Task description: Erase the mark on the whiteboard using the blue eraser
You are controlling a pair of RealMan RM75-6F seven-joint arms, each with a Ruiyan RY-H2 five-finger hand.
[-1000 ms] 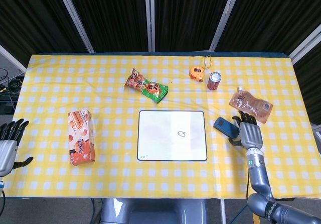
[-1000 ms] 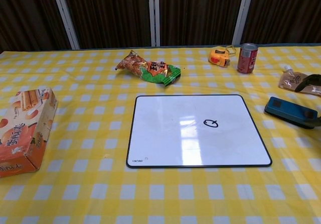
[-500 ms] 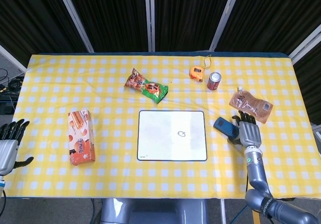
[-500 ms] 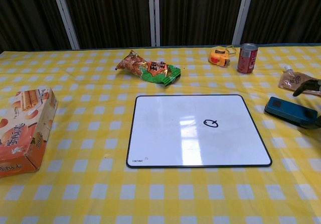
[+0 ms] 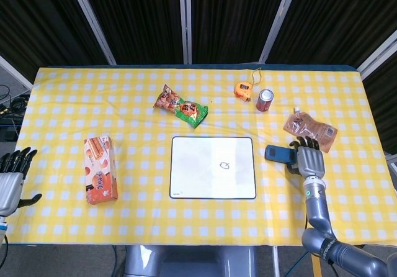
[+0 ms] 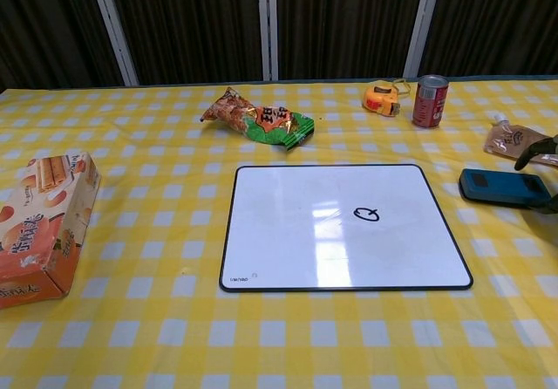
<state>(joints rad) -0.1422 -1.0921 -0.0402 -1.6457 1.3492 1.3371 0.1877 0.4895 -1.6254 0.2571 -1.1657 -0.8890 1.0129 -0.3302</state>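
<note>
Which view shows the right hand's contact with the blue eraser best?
The head view: the whole right hand shows beside the blue eraser, its fingers at the eraser's right end. The chest view shows the eraser clearly, but only dark fingertips at the frame edge.

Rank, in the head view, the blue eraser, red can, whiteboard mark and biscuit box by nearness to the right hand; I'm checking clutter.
1. Blue eraser, at the right hand.
2. Red can, behind.
3. Whiteboard mark, centre.
4. Biscuit box, far left.

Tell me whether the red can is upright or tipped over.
Upright. The red can stands on its base on the yellow checked cloth, its silver top rim facing up.
</note>
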